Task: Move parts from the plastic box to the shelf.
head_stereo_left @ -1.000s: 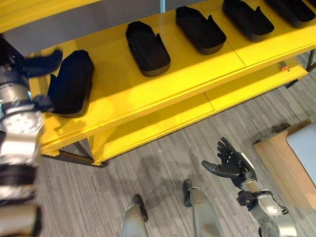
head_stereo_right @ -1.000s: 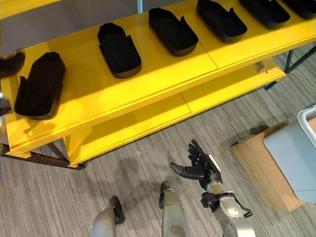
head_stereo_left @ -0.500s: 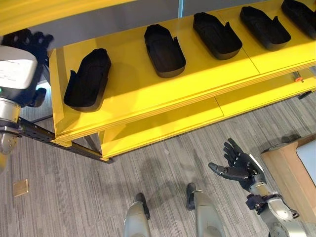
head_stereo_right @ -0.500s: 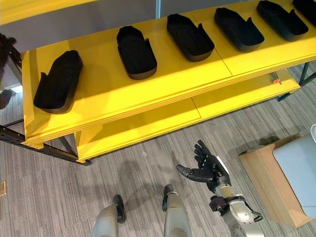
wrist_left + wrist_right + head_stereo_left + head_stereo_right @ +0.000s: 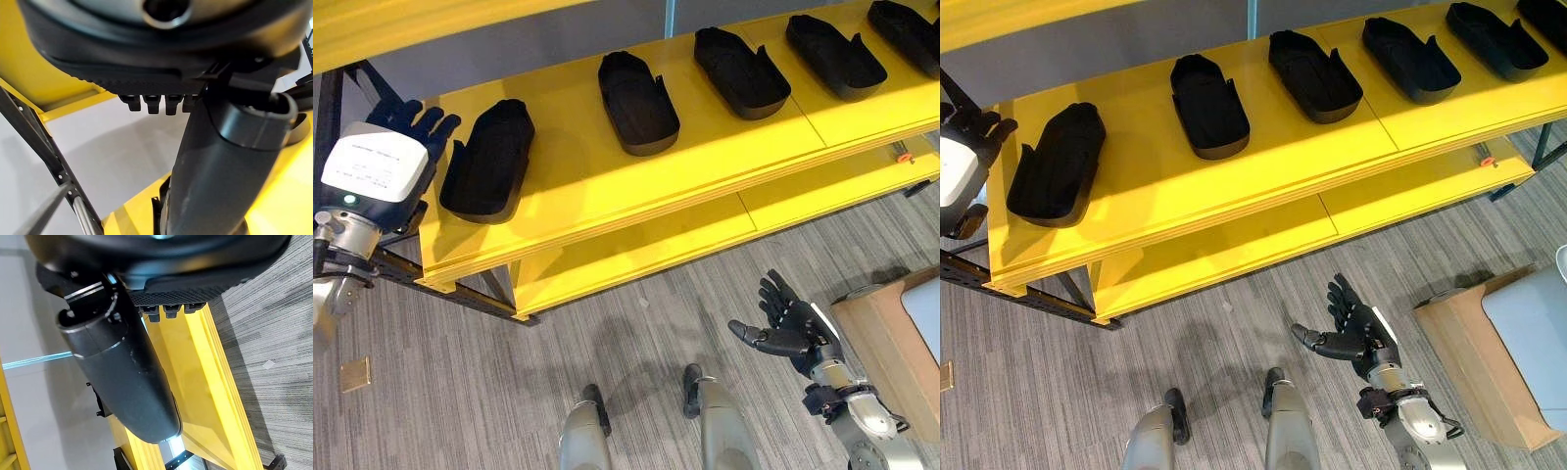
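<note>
- Grey striped carpet covered the floor in front of a yellow shelf, with a grey wall behind it
- A lower yellow board ran under the shelf, and a black metal frame held up its left end
- Six black parts lay in a row along the shelf, apart from one another: the leftmost part, the second part, the third part, and three more to the right
- A wooden box with a pale plastic box in it stood on the floor at the right
- Left hand was raised just left of the leftmost part, fingers spread, grasping nothing
- Right hand hung low over the carpet, fingers relaxed and empty
</note>
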Controlling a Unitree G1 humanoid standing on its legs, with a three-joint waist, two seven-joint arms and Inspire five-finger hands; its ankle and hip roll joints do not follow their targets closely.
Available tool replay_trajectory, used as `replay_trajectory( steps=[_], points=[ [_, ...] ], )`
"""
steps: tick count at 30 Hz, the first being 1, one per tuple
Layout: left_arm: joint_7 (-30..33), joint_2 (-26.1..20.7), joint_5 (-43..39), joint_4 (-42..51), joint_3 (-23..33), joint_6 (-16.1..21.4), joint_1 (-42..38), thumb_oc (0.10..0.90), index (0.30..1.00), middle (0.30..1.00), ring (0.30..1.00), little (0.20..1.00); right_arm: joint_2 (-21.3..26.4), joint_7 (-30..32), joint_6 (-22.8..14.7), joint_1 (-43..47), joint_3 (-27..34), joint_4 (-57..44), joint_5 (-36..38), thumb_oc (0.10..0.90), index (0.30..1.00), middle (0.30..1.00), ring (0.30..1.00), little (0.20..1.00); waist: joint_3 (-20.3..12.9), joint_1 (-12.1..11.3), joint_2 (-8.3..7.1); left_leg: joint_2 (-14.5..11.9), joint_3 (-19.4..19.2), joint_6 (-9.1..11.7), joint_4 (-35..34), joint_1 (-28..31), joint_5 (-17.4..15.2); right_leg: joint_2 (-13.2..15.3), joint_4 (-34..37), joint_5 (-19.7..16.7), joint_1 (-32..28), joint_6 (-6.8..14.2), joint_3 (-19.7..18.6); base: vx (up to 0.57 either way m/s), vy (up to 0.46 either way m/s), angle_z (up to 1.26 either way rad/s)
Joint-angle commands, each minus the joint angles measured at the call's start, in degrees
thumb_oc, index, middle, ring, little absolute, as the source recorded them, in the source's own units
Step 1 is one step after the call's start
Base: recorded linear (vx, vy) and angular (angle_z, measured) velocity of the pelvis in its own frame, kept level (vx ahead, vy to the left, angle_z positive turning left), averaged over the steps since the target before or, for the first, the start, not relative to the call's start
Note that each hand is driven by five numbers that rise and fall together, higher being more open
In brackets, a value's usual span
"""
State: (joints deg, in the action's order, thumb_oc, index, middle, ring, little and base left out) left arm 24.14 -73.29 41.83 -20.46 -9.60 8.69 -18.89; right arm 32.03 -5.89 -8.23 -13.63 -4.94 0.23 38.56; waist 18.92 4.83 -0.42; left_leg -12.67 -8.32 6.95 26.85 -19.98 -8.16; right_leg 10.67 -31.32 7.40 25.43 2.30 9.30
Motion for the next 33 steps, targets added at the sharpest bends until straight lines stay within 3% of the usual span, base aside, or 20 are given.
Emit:
replay_trajectory(
  steps=[1, 12, 25, 33],
  points=[
    [1.35, 0.79, -2.22, -1.84, 2.25, -2.90, -5.75, 0.900, 1.000, 1.000, 1.000, 1.000, 3.16, -0.75, -5.71, 0.13, 1.69, -6.85, 2.81, 0.900, 1.000, 1.000, 1.000, 1.000, -5.38, 1.98, 0.97, -2.45, 0.95, 0.01, -1.61, -0.35, 0.79, 3.23, 6.12, 1.48, -4.35, 6.57, -4.04, 0.00, 0.000, 0.00],
    [-1.65, 11.11, -9.49, -11.36, -0.31, -4.71, -9.34, 0.900, 1.000, 1.000, 1.000, 1.000, 3.01, 0.12, -4.96, 0.36, 2.57, -8.06, 2.28, 0.900, 1.000, 1.000, 1.000, 1.000, -4.91, 2.80, 0.15, -3.04, 0.71, -0.06, 0.54, -2.05, 0.47, 2.86, 3.79, 1.86, -1.96, 6.18, -4.55, -0.01, 0.000, -0.02],
    [-2.53, 12.76, -14.03, -17.01, 0.77, -5.46, -9.99, 0.900, 1.000, 1.000, 1.000, 1.000, 3.58, -0.13, -4.39, 0.98, 2.30, -8.75, 2.41, 0.900, 1.000, 1.000, 1.000, 1.000, -4.10, 2.83, -0.46, -2.98, 0.98, -0.45, 2.07, -3.89, 0.23, 2.77, 3.24, 1.53, -0.59, 6.09, -4.72, 0.00, 0.000, 0.00],
    [-2.77, 11.91, -18.18, -21.39, -0.63, -5.14, -14.49, 0.900, 1.000, 1.000, 1.000, 1.000, 3.98, -0.59, -3.99, 1.36, 1.28, -9.13, 2.52, 0.900, 1.000, 1.000, 1.000, 1.000, -3.78, 2.98, -0.79, -2.88, 1.12, -0.62, 2.38, -4.79, 0.34, 2.87, 3.33, 1.15, 0.13, 6.16, -4.72, 0.00, 0.000, 0.00]
  ],
)
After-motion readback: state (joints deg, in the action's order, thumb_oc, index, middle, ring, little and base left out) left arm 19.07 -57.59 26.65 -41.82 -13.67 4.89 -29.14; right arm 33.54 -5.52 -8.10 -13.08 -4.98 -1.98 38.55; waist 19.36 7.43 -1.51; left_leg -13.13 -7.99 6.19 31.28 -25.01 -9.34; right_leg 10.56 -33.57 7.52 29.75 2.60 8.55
